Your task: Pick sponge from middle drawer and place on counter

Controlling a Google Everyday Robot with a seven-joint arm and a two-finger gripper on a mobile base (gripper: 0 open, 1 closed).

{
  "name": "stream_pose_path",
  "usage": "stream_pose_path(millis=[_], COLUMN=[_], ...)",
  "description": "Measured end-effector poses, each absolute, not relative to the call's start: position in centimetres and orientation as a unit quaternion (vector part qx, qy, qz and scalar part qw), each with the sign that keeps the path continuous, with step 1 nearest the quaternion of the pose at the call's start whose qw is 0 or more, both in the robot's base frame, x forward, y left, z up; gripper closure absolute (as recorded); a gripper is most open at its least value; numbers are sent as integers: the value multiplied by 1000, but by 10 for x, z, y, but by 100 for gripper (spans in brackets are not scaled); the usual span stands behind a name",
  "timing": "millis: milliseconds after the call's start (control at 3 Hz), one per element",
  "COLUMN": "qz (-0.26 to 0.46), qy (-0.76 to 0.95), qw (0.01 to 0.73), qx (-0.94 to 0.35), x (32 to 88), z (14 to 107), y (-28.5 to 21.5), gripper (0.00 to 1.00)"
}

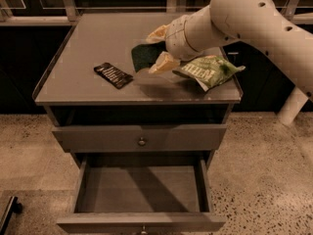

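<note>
My gripper [151,54] is over the middle of the counter [93,38], reaching in from the right. It is opening around the dark green sponge [142,56], which sits between the two pale fingers [164,62] and hangs slightly above the counter top, casting a shadow below. The middle drawer [142,191] is pulled open at the bottom of the view, and its grey floor holds nothing.
A black snack bar wrapper [113,75] lies on the counter left of the sponge. A green chip bag [211,68] lies under my arm near the counter's right edge. Another drawer front with a knob [142,141] is closed above the open drawer. Speckled floor surrounds the cabinet.
</note>
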State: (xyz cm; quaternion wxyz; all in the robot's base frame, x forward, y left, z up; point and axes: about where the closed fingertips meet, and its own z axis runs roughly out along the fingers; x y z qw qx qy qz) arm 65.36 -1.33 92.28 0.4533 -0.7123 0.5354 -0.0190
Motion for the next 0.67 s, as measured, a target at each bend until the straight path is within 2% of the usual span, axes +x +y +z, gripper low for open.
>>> stream_pose_path(millis=[333, 667], qz=[-19, -19], qy=[535, 535], qw=[453, 453], qx=[-712, -712], x=[654, 654], z=[923, 923], y=[-13, -13], gripper=[0, 0])
